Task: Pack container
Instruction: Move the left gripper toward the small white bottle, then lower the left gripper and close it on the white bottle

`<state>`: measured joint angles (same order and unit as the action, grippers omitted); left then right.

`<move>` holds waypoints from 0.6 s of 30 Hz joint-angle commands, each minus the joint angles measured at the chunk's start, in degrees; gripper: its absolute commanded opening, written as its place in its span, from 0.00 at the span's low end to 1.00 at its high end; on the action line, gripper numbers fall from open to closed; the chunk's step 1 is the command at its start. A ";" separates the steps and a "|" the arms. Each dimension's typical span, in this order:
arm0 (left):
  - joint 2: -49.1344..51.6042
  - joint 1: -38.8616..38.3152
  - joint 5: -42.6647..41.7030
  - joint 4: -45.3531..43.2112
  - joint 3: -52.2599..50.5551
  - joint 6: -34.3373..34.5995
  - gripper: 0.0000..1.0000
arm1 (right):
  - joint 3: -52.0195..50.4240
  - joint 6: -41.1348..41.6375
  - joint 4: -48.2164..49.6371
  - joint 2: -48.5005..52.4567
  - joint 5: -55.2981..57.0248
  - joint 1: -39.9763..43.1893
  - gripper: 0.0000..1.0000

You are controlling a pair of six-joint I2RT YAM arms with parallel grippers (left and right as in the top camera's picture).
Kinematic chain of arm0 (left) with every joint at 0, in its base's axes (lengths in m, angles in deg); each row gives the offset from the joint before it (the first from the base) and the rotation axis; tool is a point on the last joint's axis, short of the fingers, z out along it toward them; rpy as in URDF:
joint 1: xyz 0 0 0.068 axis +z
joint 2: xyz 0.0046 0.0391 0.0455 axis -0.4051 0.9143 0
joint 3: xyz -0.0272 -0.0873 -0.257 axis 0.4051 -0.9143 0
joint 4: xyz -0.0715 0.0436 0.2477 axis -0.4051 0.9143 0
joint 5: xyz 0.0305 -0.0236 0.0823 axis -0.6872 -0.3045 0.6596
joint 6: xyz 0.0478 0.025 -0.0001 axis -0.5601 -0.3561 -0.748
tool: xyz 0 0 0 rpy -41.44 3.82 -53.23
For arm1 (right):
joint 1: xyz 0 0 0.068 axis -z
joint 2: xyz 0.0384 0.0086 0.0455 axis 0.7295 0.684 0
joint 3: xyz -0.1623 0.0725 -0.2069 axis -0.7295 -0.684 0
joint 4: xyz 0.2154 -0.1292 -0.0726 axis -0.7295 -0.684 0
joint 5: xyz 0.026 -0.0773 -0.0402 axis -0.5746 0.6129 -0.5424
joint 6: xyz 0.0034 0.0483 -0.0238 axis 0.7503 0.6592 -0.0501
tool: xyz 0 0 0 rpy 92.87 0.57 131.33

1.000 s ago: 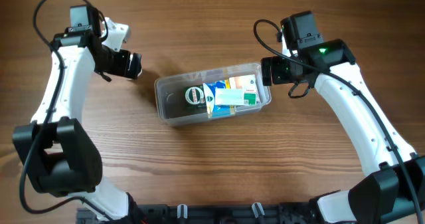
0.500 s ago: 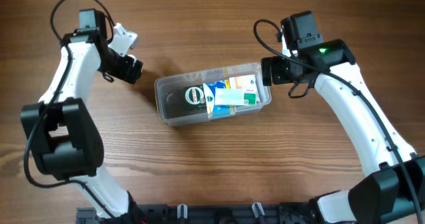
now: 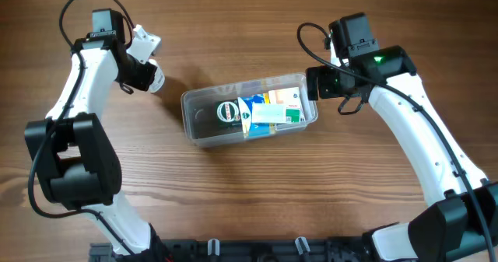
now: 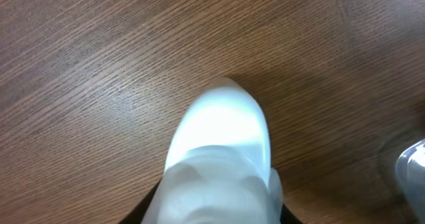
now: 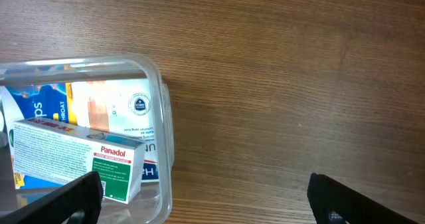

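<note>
**Left arm shifts, right arm holds**

Since a second ago the left arm has swung inward. Its tool point(image 3: 148, 75) is clamped on a white rounded object point(image 4: 219, 144) above the counter point(image 3: 249, 200). Right tool point(image 5: 206, 201) stays spread wide beside the container point(image 3: 191, 116), which sits mid-counter holding boxes point(image 3: 274, 110).

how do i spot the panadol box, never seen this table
Find the clear tub in the middle of the table. In its right half, topmost, lies the Panadol box: white with a green end, while the boxes under it are blue and orange.
</note>
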<state>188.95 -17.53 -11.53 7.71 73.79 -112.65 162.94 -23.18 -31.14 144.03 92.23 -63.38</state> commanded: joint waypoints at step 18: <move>-3.80 -0.15 0.44 -0.52 0.13 13.40 0.17 | 0.85 -0.13 0.15 0.74 0.74 0.17 1.00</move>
<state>188.67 -17.55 -11.35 7.56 73.79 -104.30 162.94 -23.18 -31.14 144.03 92.23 -63.38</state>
